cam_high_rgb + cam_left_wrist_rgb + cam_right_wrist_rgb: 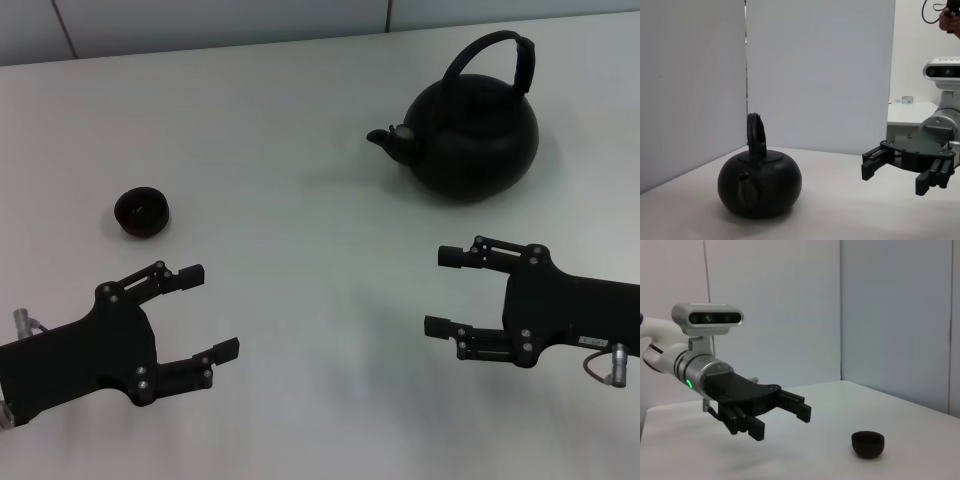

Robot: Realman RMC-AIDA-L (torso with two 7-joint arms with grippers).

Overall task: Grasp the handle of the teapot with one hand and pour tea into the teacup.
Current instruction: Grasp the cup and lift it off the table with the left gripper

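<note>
The teacup (141, 211) sits far left, just beyond the idle, spread left gripper (210, 310). The teapot (470, 135) stands far right, its arched handle (497, 55) upright. The right gripper (440, 292), fingers spread, should probably rise, then close squarely around the handle's crown.

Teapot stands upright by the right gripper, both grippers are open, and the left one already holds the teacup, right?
Not quite. In the head view the left gripper is open but empty; the teacup sits apart on the table. The teapot does stand upright beyond the open right gripper.
</note>
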